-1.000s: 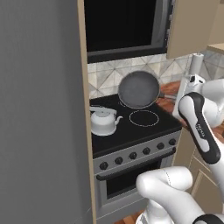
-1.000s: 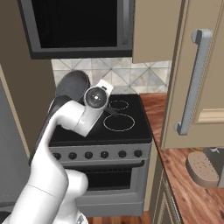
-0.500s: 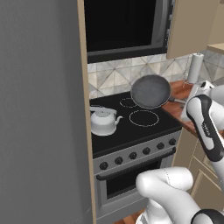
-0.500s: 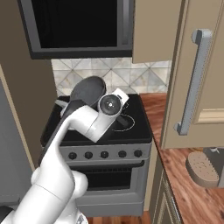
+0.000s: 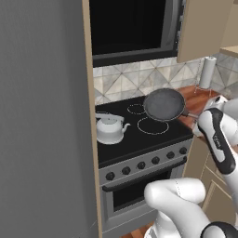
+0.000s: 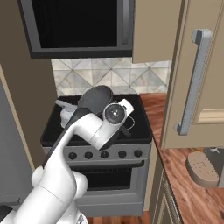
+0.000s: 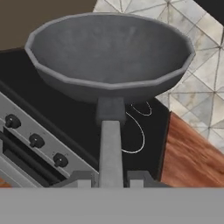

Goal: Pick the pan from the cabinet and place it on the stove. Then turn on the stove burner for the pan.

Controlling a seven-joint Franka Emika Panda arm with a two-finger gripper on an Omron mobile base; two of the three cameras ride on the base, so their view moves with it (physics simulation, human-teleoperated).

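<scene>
pan (image 5: 163,104) above stove (image 5: 139,135), right of kettle (image 5: 109,128)

Place: a home kitchen.
Cooking: a black glass stove (image 5: 139,128) with white burner rings, a row of knobs and an oven door stood below a dark microwave (image 5: 132,28).
Walls: patterned tile backsplash (image 6: 109,78).
Storage: a tan wooden cabinet (image 6: 199,70) with a silver bar handle.
Wares: a white kettle (image 5: 109,129) sat on the cooktop beside a wooden counter (image 6: 183,175).

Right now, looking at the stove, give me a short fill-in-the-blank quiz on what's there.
1. The hand is shut on the pan's ____.
2. The pan is held in the air above the ____.
3. The white ____ stands on the stove's left side.

Missing words: handle; stove; kettle
</scene>
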